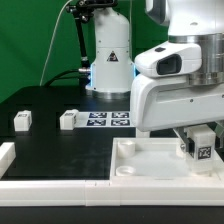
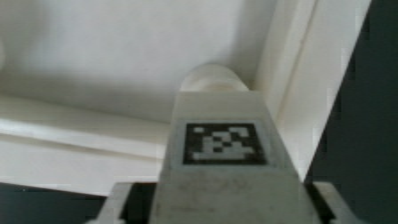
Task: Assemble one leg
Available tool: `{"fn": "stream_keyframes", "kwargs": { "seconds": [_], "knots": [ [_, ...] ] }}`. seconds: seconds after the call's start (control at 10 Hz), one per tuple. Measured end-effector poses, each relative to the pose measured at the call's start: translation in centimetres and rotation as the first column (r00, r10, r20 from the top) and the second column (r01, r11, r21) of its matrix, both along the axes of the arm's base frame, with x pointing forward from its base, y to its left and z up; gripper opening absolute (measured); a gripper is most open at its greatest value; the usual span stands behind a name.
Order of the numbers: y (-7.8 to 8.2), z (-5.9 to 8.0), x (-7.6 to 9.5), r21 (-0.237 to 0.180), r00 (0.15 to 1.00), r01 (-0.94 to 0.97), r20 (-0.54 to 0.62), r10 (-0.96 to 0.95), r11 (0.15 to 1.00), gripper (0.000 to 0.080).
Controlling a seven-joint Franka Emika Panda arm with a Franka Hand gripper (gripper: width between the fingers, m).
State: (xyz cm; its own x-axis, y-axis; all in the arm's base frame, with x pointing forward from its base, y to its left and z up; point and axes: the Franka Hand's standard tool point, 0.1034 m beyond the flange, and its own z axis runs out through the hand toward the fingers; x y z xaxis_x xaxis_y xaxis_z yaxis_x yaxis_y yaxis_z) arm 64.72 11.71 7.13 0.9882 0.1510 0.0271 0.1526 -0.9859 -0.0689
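Observation:
My gripper [image 1: 200, 150] is shut on a leg [image 1: 201, 146], a small white block with a black-and-white tag facing the camera. It holds the leg over the right part of the large white tray-like part [image 1: 150, 162]. In the wrist view the leg [image 2: 221, 140] runs out from between my fingers [image 2: 128, 206], and its rounded tip sits close to an inner corner of the tray-like part [image 2: 107, 50]. I cannot tell whether the tip touches it. Two more legs [image 1: 22, 120] [image 1: 68, 119] lie on the black table at the exterior view's left.
The marker board [image 1: 108, 119] lies flat on the table behind the tray-like part. A white robot base [image 1: 108, 60] stands at the back. A low white border [image 1: 40, 180] runs along the table's front edge and left corner.

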Motion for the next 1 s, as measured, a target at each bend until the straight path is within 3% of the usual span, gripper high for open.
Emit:
{"fn": "stream_keyframes", "kwargs": {
  "seconds": [0.3,0.6,0.9,1.0],
  "knots": [
    [-0.25,-0.16,-0.12,0.01,0.908,0.42,-0.02,-0.419,0.908,0.0291],
    [-0.29,-0.26,-0.23,0.007,0.699,0.714,-0.051,-0.713,0.7,0.0291],
    [-0.18,-0.34,-0.45,-0.016,0.397,0.917,-0.068,-0.915,0.398,0.0291],
    [-0.17,-0.34,-0.47,-0.019,0.371,0.928,-0.069,-0.926,0.373,0.0291]
  ]
}}
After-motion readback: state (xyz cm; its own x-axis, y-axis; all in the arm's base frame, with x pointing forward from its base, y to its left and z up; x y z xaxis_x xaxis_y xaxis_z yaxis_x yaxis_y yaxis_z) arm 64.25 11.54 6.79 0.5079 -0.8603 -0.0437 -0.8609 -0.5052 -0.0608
